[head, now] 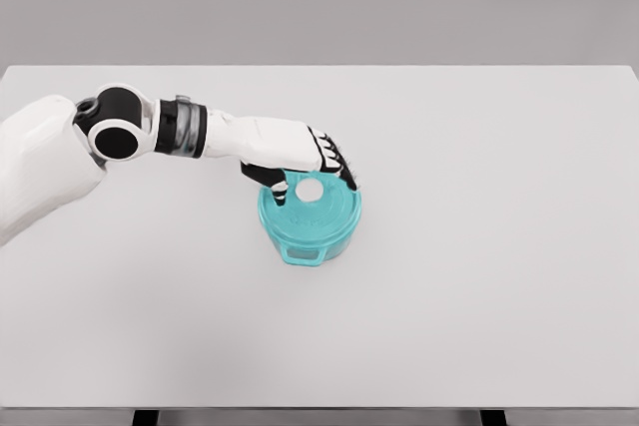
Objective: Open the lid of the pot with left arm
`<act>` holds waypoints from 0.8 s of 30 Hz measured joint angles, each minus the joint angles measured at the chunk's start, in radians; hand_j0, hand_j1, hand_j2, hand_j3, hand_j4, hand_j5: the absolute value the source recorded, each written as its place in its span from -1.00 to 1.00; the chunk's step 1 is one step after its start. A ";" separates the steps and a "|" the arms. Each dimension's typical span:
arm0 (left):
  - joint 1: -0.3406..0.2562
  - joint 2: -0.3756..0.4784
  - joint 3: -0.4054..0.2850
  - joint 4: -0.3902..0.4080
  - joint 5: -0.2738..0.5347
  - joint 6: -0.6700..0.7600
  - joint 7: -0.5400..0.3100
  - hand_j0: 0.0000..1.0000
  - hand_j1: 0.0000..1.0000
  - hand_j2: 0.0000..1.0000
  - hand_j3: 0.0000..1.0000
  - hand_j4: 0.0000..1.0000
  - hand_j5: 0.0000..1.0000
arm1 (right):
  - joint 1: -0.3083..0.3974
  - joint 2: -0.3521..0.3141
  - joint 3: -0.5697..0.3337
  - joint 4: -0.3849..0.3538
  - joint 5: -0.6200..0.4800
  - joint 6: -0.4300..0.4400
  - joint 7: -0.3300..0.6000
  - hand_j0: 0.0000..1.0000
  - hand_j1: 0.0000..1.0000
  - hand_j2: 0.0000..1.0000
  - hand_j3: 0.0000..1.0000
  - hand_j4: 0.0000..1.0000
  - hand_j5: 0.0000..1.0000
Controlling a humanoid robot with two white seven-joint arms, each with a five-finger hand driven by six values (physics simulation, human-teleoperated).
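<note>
A teal pot (308, 238) stands on the white table, a little left of the middle, with its teal lid (321, 212) seated flat on it. A white round knob (310, 189) tops the lid. My left arm reaches in from the left and its hand (314, 187) hovers right over the lid. The thumb (272, 183) is on the knob's left and the black-tipped fingers (341, 171) curve down on its right. The knob shows in the gap between them, with the hand open around it and not closed on it. My right arm is out of view.
The white table (479, 276) spans the whole view, its front edge near the bottom. Nothing else stands on it besides the pot.
</note>
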 measured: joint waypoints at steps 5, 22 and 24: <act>0.000 0.001 -0.003 0.002 -0.001 -0.003 0.000 -0.27 -0.27 -0.27 -0.27 -0.27 -0.27 | 0.000 0.000 0.000 0.000 0.000 0.000 0.000 1.00 1.00 1.00 1.00 1.00 1.00; -0.074 0.254 -0.022 -0.025 0.183 -0.005 0.006 -0.58 -0.58 -0.58 -0.58 -0.58 -0.58 | 0.000 0.000 0.000 0.000 0.000 0.000 0.000 1.00 1.00 1.00 1.00 1.00 1.00; -0.063 0.295 -0.022 0.016 0.189 -0.005 0.006 -0.57 -0.57 -0.57 -0.57 -0.57 -0.57 | 0.002 0.000 0.000 0.000 0.000 0.000 0.000 1.00 1.00 1.00 1.00 1.00 1.00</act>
